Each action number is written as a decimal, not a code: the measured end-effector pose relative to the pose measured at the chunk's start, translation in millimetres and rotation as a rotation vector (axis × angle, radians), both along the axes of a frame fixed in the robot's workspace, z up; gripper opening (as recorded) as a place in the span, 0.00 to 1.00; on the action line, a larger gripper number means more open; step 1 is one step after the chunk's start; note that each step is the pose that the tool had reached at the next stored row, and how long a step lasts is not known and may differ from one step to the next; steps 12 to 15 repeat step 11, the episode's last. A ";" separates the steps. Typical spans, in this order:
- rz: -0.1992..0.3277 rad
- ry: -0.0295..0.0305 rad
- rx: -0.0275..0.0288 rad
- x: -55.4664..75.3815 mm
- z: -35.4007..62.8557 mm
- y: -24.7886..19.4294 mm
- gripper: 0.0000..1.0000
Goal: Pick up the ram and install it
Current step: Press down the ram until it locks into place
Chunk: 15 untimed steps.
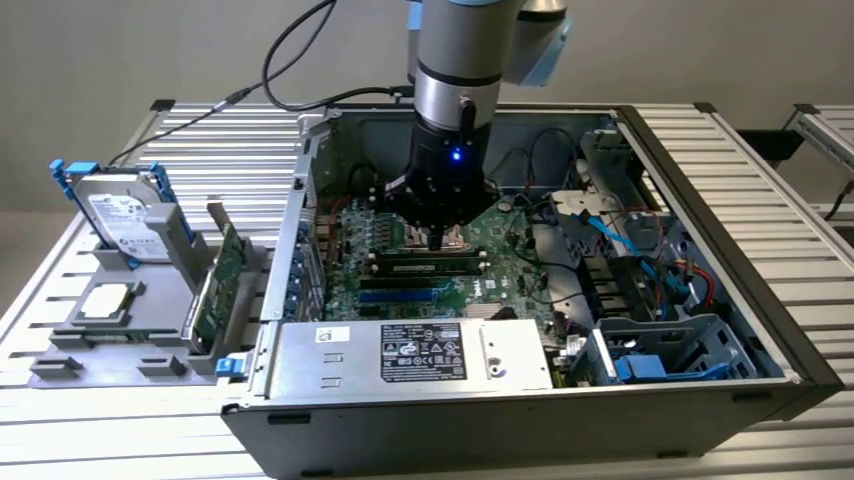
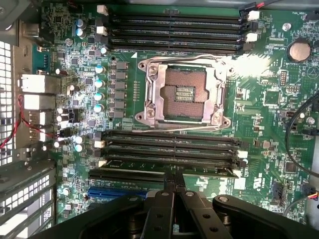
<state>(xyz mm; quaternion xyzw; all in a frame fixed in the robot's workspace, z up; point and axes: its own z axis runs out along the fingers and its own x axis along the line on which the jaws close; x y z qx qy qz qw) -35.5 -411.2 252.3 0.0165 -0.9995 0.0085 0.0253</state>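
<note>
**Exterior view: closed gripper right over the memory stick**

Open computer case (image 1: 747, 300) lying on its side, with the green motherboard (image 1: 514, 235) facing up inside. Reaching straight down into it, the gripper (image 1: 438, 240), jaws pressed together and gripping nothing.

Just beneath the tips, on the side nearer the power supply (image 1: 414, 352), the ram (image 1: 427, 266): apparently already standing in a slot, not lying loose. Long axis running from the exterior view's left to its right, parallel to the other slots (image 1: 400, 295) beside it.

Seen from the wrist, same relation: gripper (image 2: 174, 179) shut, tips meeting about over the middle of the ram (image 2: 149, 165), which runs crosswise to the closed fingers (image 2: 168, 186). Cannot tell whether touching or just above; judged as pressing down to seat the stick rather than carrying it.
</note>
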 end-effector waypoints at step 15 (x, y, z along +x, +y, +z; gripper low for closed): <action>-0.023 0.0003 0.0001 0.1 0.8 -9.3 0.11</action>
